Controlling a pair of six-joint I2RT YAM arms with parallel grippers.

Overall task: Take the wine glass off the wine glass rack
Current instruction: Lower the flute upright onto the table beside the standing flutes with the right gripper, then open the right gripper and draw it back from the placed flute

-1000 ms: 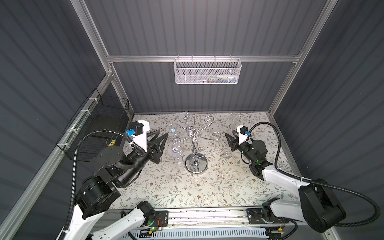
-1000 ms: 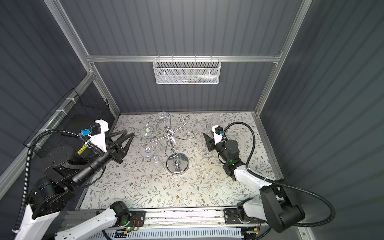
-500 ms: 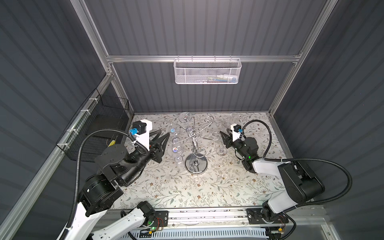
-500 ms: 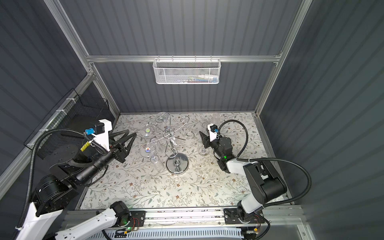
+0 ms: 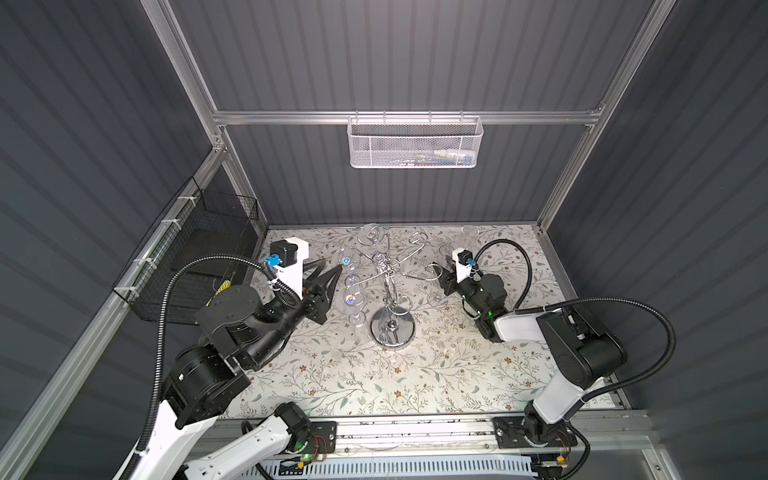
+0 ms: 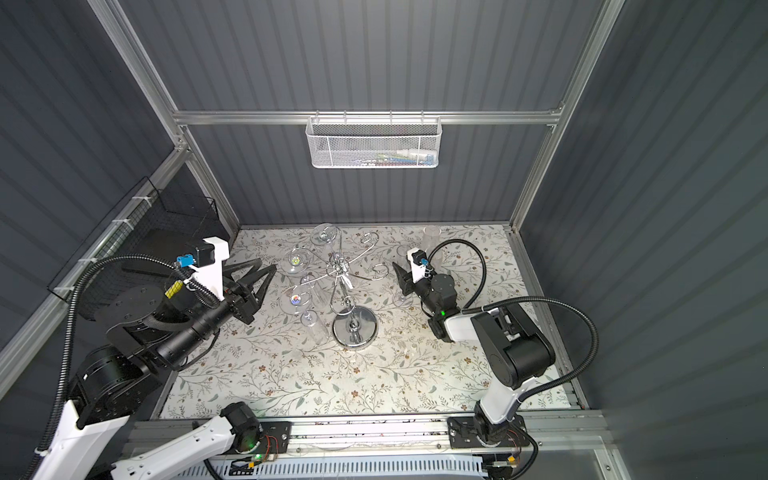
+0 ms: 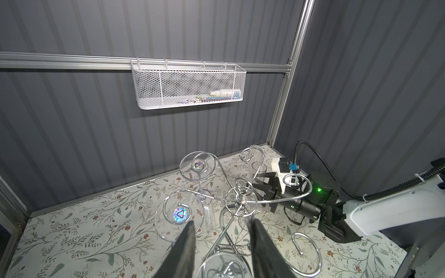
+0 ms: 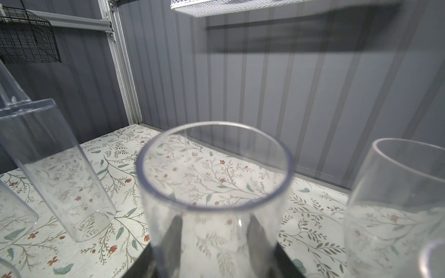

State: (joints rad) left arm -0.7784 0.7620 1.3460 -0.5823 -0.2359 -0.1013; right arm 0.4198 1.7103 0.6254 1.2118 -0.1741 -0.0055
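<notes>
Chrome wine glass rack (image 5: 392,328), floral-patterned tabletop (image 5: 374,382)

We see an upright wine glass (image 8: 216,183), dark jaws showing through it; a tilted inverted glass (image 8: 60,168) and a third glass (image 8: 397,204) flank it over the floral surface (image 8: 313,228).

Your top views get even light from overhead: the flowered counter (image 5: 374,374) reads bright, the ribbed walls (image 5: 415,62) dim. The chrome rack (image 5: 393,328) glints hard at its base. In your right wrist view the nearest glass (image 8: 216,183) is soft, its rim blurred. The white basket (image 8: 240,7) throws a dark shadow bar on the wall beneath.
</notes>
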